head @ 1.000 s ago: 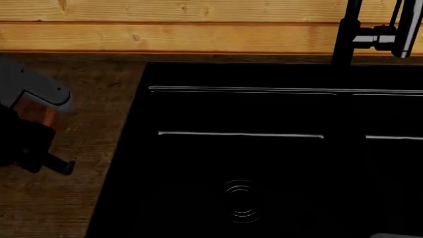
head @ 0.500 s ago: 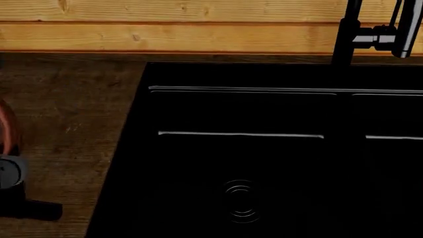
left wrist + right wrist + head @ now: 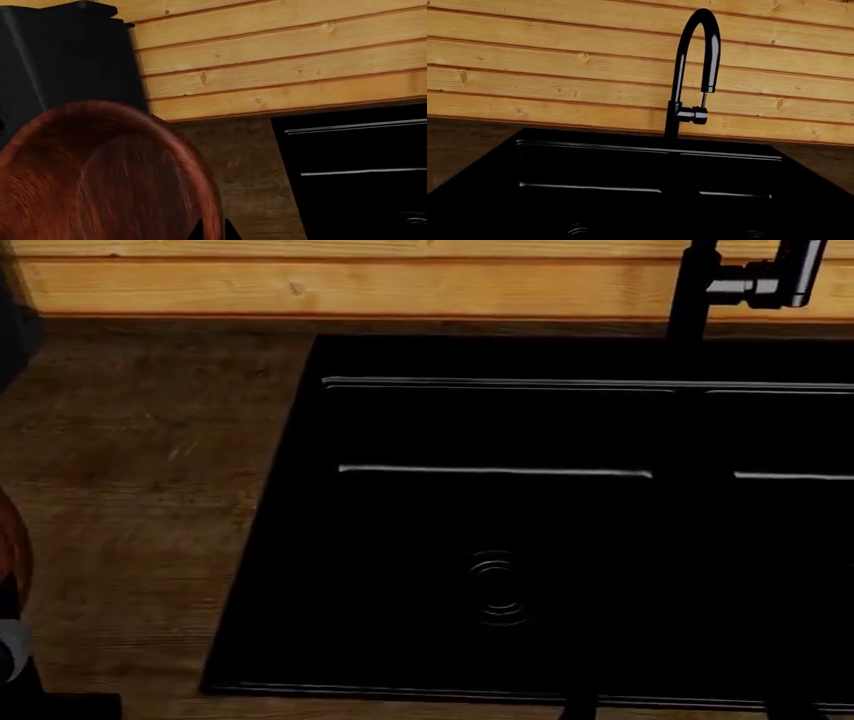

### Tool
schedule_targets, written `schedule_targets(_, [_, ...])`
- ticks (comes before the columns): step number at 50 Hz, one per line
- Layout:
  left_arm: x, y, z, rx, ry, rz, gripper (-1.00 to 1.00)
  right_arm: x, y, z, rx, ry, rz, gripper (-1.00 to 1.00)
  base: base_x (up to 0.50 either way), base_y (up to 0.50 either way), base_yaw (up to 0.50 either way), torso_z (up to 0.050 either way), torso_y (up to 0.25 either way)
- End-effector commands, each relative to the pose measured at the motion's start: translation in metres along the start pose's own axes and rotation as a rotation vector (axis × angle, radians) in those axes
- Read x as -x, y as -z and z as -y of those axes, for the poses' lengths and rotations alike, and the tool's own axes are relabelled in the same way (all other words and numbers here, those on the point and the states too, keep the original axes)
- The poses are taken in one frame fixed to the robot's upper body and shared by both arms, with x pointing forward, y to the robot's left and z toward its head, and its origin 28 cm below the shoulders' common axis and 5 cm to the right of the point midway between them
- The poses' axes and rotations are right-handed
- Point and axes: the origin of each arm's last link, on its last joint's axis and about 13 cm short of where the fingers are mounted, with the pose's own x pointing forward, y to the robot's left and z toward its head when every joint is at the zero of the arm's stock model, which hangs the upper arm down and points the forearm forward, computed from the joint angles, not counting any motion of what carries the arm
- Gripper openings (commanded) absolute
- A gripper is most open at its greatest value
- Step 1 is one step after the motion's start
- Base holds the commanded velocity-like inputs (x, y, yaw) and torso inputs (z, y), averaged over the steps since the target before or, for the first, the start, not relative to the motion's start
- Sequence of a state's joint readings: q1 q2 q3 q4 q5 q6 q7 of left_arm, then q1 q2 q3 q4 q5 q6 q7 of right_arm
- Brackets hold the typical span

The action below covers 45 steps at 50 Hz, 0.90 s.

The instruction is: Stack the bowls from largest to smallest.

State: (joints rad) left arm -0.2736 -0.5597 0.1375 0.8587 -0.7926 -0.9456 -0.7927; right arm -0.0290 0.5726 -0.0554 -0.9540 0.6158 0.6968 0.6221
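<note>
Bowl: I see one reddish-brown grained wooden bowl [image 3: 100, 175] filling the left wrist view, round, tipped on edge so its hollow faces sideways.
Bowl place: at the far left edge from the head, over the counter [image 3: 147, 490], left of the sink [image 3: 534, 540].
Left claw: two dark tips at the bowl's rim; grip unclear to me.
Right claw: two dark tips at the bottom edge of the head view.
Sink: black, matte, two basins, curved black tap [image 3: 694, 70].
Wall: pale wood planks [image 3: 560, 75].
</note>
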Motion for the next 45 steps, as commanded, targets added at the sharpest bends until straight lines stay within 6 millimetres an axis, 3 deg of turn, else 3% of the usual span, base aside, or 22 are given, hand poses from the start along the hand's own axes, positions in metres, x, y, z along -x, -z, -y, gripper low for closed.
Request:
schedule_targets(1, [0.0059, -0.0079, 0.0001, 0.033, -0.012, 0.049, -1.00, -0.0020, -0.0036, 0.0037, -0.005, 0.033, 0.013, 1.00, -0.45, 0.00, 0.00, 0.000, 0.000])
schedule_targets(45, [0.0115, -0.0146, 0.0002, 0.018, -0.003, 0.057, -1.00, -0.0008, -0.0081, 0.0072, -0.023, 0.042, 0.016, 1.00, -0.10, -0.47, 0.00, 0.000, 0.000])
